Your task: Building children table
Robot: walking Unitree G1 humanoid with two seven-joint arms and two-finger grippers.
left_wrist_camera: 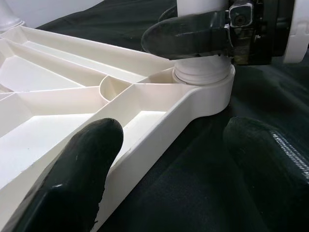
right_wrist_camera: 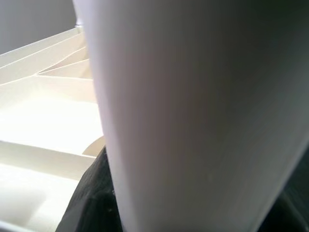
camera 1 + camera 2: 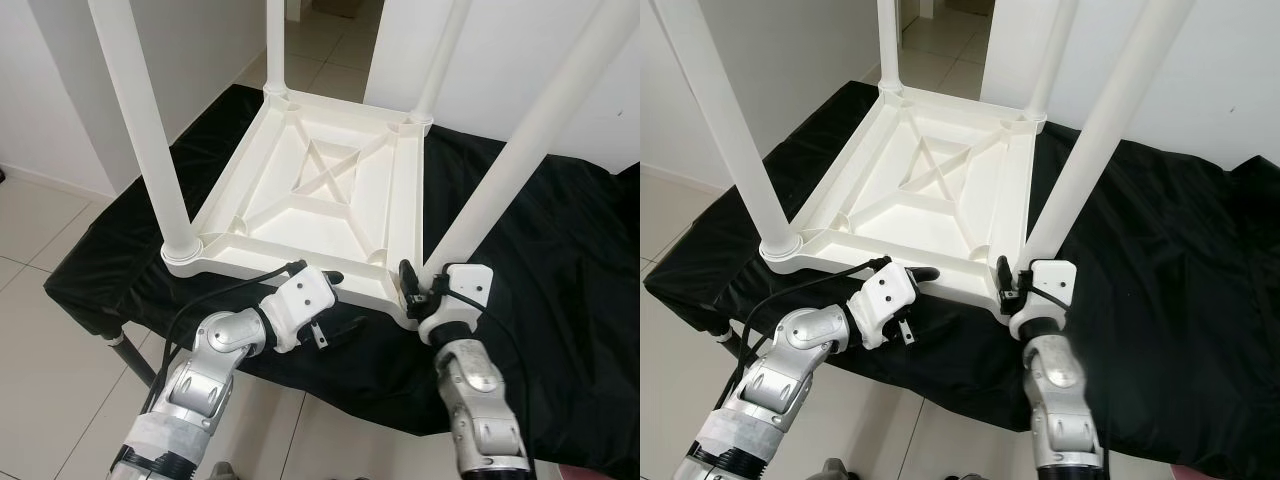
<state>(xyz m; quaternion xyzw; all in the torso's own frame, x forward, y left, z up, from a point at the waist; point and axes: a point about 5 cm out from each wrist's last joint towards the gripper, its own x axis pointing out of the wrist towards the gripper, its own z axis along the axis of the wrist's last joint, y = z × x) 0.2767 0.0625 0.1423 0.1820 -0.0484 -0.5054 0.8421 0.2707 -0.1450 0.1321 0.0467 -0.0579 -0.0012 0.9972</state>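
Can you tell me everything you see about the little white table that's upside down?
The white table looks like smooth plastic. It lies upside down on a black cloth, so its ribbed underside with a crossed brace faces up. Four round legs stand up from its corner sockets. The right gripper is at the near right leg, close to its base. The left gripper straddles the table's near rim, fingers open.

My silver metal arms end in matt black fingers (image 1: 82, 174). The upturned table (image 3: 330, 190) is smooth white plastic with a slight sheen, on creased black cloth (image 3: 560, 280) above glossy floor tiles (image 3: 40, 330).
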